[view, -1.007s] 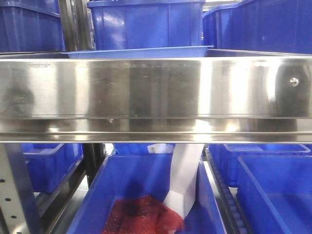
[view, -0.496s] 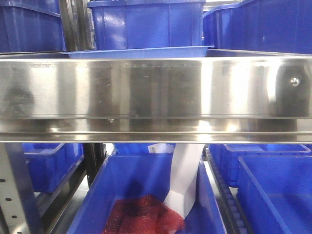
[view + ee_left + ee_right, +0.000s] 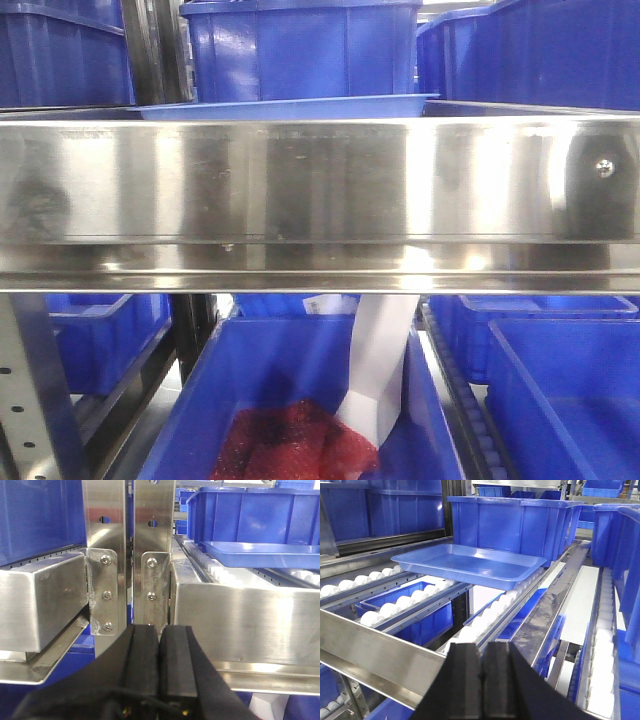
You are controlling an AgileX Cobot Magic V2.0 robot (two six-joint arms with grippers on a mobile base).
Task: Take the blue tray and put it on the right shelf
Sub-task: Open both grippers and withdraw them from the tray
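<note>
Only the right wrist view shows the blue tray [image 3: 470, 564] whole: one tray, resting on the white rollers [image 3: 485, 620] of the right shelf [image 3: 380, 657], ahead of and above the right gripper [image 3: 482, 680], whose jaws are pressed together, empty. The front view shows just its rim [image 3: 290, 107] above the steel rail [image 3: 320, 190]. The left gripper [image 3: 159, 665] is likewise closed, the tray [image 3: 260, 555] up to its right.
</note>
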